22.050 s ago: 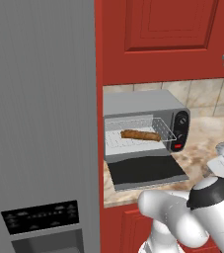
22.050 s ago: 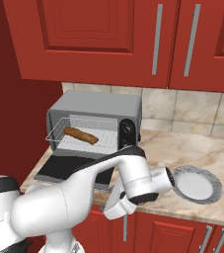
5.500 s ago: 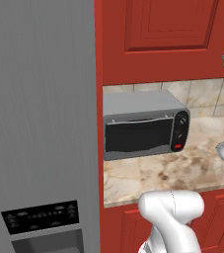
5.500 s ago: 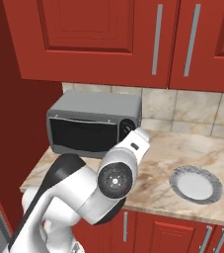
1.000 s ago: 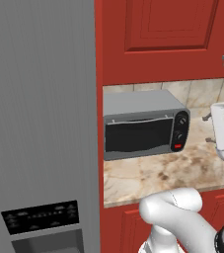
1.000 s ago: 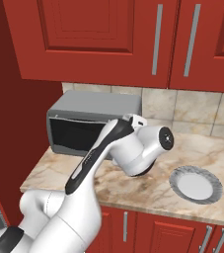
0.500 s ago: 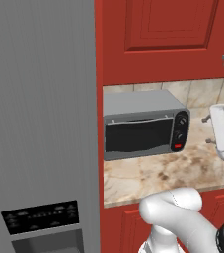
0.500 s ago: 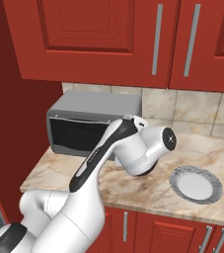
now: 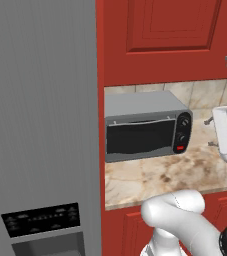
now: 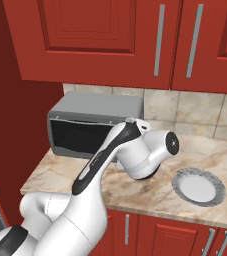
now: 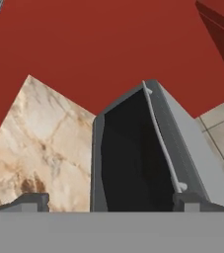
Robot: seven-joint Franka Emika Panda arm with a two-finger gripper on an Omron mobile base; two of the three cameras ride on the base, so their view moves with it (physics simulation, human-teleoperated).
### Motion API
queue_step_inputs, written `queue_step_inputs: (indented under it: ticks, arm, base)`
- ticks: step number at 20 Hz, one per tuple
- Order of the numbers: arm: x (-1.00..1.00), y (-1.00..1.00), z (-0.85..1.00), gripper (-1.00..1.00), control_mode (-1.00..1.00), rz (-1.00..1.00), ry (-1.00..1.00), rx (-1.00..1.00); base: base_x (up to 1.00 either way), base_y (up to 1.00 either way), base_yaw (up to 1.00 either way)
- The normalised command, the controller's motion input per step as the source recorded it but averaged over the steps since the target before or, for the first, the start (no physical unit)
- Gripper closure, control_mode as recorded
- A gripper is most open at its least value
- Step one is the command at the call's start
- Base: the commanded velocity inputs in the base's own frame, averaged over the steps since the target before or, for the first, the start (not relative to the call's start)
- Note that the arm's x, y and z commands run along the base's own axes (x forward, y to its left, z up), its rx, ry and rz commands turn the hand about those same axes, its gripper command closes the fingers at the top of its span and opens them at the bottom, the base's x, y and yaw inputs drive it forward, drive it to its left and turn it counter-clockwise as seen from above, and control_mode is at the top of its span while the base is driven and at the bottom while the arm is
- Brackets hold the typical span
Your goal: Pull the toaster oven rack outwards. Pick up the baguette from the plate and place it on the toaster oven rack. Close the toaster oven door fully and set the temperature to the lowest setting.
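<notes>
With the toaster oven door (image 9: pixel 141 136) shut and the toaster oven (image 9: pixel 146 126) at the counter's (image 9: pixel 155 175) left end, the gripper (image 11: pixel 111 201) hung wide apart before the glass, empty. Risk: approach misjudged, wrong knob (image 9: pixel 185 121) turned, temp. left high.

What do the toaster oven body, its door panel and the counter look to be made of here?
Toaster oven: looks like brushed grey metal, a flat matte silver casing.
Toaster oven door: seems to be dark, nearly black glass in a grey metal frame, with a thin silver handle bar across its top.
Counter: probably polished stone, marble or granite, judging by the beige surface with brown veining.
</notes>
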Motion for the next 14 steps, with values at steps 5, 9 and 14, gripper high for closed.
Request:
queue_step_inputs:
  ticks: [5, 9, 14]
  arm:
    - [0.17, 0.04, 0.0, -1.0, -1.0, 0.0, -0.03, 0.0]
    - [0.15, 0.07, -0.01, -1.0, -1.0, 0.0, -0.02, 0.0]
    - [0.17, 0.01, 0.0, -1.0, -1.0, 0.01, -0.01, 0.0]
  base:
    - [0.0, 0.0, 0.0]
    - [0.0, 0.0, 0.0]
    - [0.0, 0.0, 0.0]
